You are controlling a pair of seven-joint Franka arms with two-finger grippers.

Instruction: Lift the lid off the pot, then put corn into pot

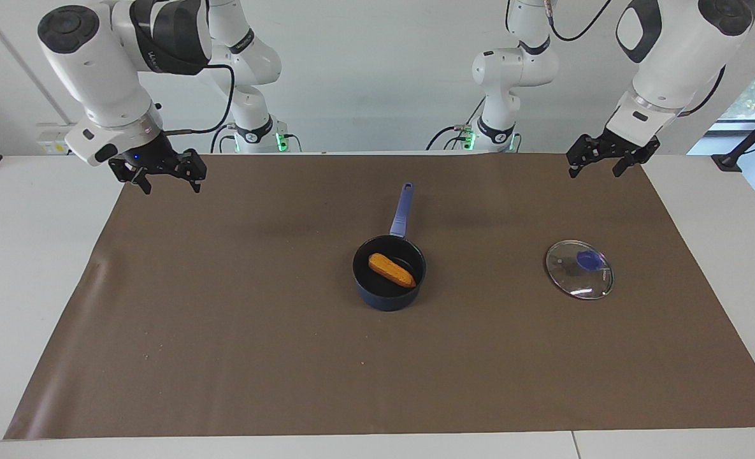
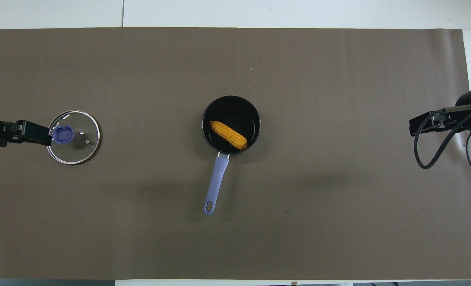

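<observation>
Corn (image 1: 391,270) seen lying in pot (image 1: 389,294), mat centre. Lid (image 1: 579,269) set flat twd left arm's end. Left gripper (image 1: 604,160) & right gripper (image 1: 168,176) both raised, fingers spread, nothing held.

One pot (image 1: 388,274), one lid (image 1: 579,269), one corn (image 1: 391,270)

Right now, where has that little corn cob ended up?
The corn lies inside the pot at the middle of the brown mat, and the lid rests flat on the mat toward the left arm's end.
</observation>
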